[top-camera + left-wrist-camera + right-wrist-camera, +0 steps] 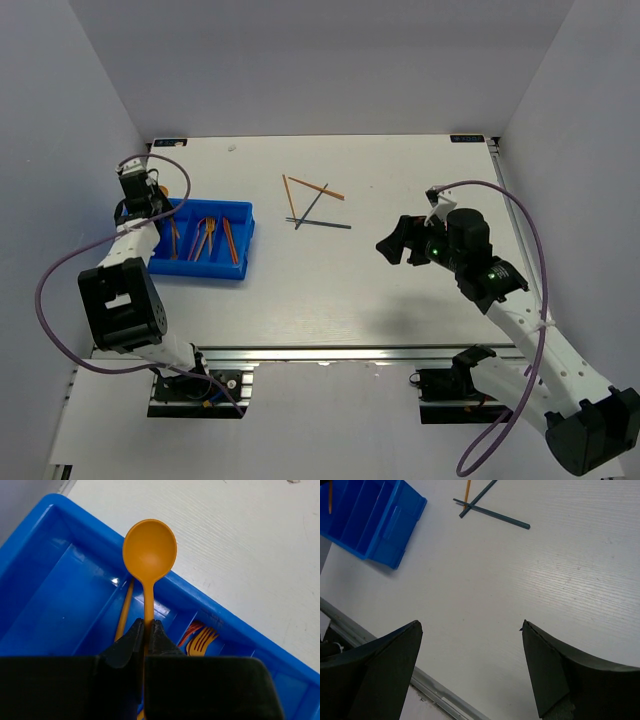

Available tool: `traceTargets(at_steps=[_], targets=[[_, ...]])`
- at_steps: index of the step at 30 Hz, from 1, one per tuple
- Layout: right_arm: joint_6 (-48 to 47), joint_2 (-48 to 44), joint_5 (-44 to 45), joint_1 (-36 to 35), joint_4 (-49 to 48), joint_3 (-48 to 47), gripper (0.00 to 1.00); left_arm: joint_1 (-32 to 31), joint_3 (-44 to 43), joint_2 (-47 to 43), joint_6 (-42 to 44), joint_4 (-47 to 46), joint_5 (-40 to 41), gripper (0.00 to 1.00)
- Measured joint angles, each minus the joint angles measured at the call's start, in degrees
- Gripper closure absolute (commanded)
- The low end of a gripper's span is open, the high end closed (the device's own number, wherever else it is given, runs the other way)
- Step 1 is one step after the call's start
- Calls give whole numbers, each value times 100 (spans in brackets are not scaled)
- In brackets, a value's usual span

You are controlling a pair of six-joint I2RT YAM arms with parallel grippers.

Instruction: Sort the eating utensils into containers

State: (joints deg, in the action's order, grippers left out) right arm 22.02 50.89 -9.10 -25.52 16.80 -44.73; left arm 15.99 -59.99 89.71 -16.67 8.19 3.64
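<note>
Grasp: left hand [145, 626] is pinched narrow on the thin handle of a round-bowled orange plastic spoon [149, 555], with its two black fingers [129, 642] pressed against either side of the handle.
Spoon position: in the left wrist view the handle runs straight up from the fingers at centre frame. The bowl sits in the upper middle, overlapping the far rim of the bin, its hollow facing the camera.
Bin: shallow bright blue rectangular plastic bin [246, 235] with narrow side-by-side compartments stands at the left of the tabletop [330, 290] in the top view. The left hand [150, 200] is over its upper left end.
Bin contents: orange plastic forks [202, 640] lie in a compartment at the lower right of the left wrist view. A thin orange stick [125, 610] lies in a compartment just left of the held handle, and the wide compartment at far left shows bare blue floor [55, 590]. From above, several orange pieces [205, 238] lie lengthwise in the compartments.
Loose utensils: two orange sticks [316, 188] and two dark blue sticks [320, 224] lie crossed in a small cluster at upper centre of the top view, well apart from the bin.
Right hand: right hand [470, 625] is spread wide and holds nothing. Its fingertips [412, 630] hang over bare tabletop at the bottom of the right wrist view.
Right hand position: right hand [395, 243] sits right of centre in the top view, near the loose cluster but below and to the right of it, touching none of it.
</note>
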Motion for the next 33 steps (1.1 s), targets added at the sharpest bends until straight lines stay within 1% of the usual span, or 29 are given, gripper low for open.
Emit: traceTargets(at_steps=[4,8,16,20,23,27,28,31,32,33], targets=[[-17,-136,-197,0,-66,61,14,-24,400,0,275,-675,-179,100],[-46,-225,-313,0,-68,63,14,-24,717,0,472,-1228,-155,100],[-83,-330,-509,0,-136,87,14,-24,835,7,1049,-1792,-107,100],[-103,-330,-570,0,-177,149,14,-24,1298,-79,1325,-2337,-103,100],[-114,-337,-599,0,-186,151,14,-24,1720,-114,1419,-2566,-13,100],[-127,-341,-610,0,-192,151,14,-24,1853,-114,1438,-2677,26,100],[-127,-341,-610,0,-192,151,14,-24,1853,-116,1436,-2706,26,99],[-127,-341,-608,0,-195,151,13,-24,1864,-118,1445,-2739,-11,71],[-127,-341,-608,0,-195,151,13,-24,1875,-120,1443,-2741,-31,65],[-127,-341,-605,0,-195,151,13,-24,1884,-125,1421,-2745,-59,63]])
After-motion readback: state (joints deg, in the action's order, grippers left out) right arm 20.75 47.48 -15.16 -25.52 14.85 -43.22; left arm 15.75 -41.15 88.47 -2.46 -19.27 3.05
